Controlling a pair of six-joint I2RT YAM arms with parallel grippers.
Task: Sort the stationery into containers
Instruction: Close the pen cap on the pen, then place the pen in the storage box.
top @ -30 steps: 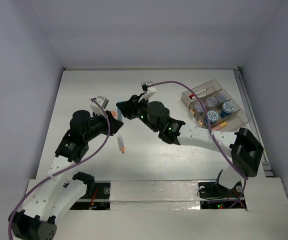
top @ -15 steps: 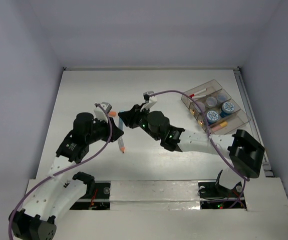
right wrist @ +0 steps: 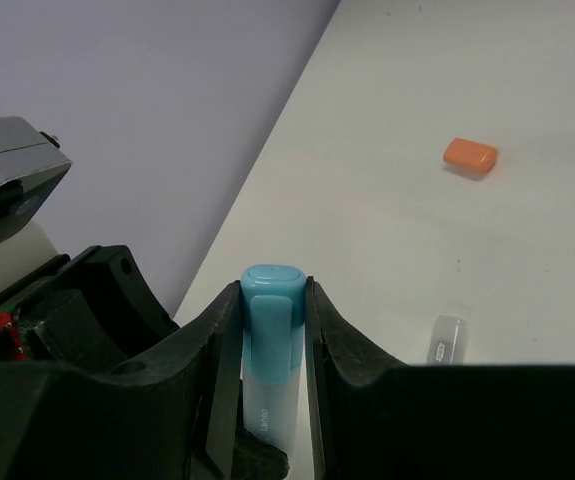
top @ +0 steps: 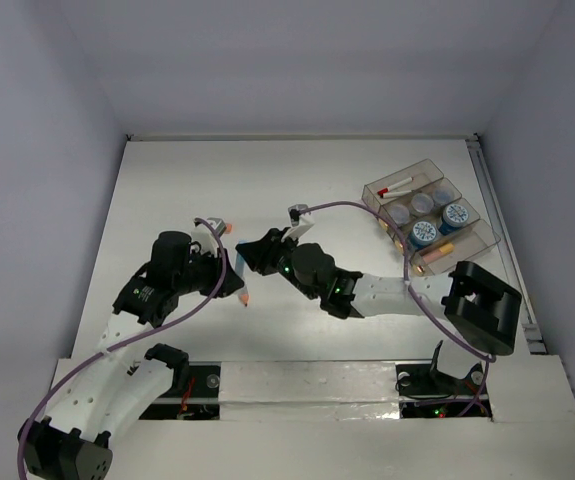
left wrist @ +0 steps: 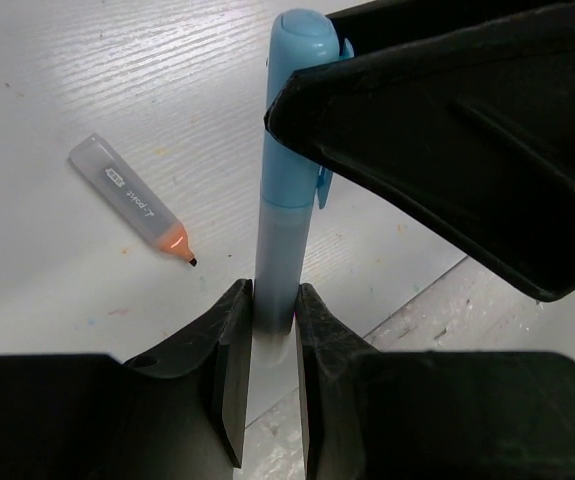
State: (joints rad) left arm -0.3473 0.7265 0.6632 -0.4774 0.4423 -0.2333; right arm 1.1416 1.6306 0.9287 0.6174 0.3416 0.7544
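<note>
A light-blue marker [left wrist: 285, 170] with a blue cap [right wrist: 273, 310] is held between both grippers, above the table. My left gripper [left wrist: 267, 340] is shut on its pale barrel end. My right gripper [right wrist: 272, 320] is shut on its capped end. In the top view the two grippers meet left of centre, left [top: 231, 280] and right [top: 248, 256], and hide most of the marker. A grey marker with an orange tip [left wrist: 132, 205] lies on the table below them [top: 245, 292]. A tiny orange stub [right wrist: 469, 155] lies further back [top: 226, 228]. The clear divided tray [top: 472, 242] is at the far right.
The tray holds blue-lidded jars [top: 455, 215], paler-lidded jars [top: 422, 203], a red marker [top: 397, 188] and an orange stick [top: 437, 252]. A purple cable [top: 367, 205] arcs from the right wrist over the tray. The table's near edge strip [left wrist: 447, 310] lies close below the grippers.
Both grippers have moved toward the near edge together, still facing each other with the light-blue marker between them. The orange-tipped marker and the stub have not moved.
</note>
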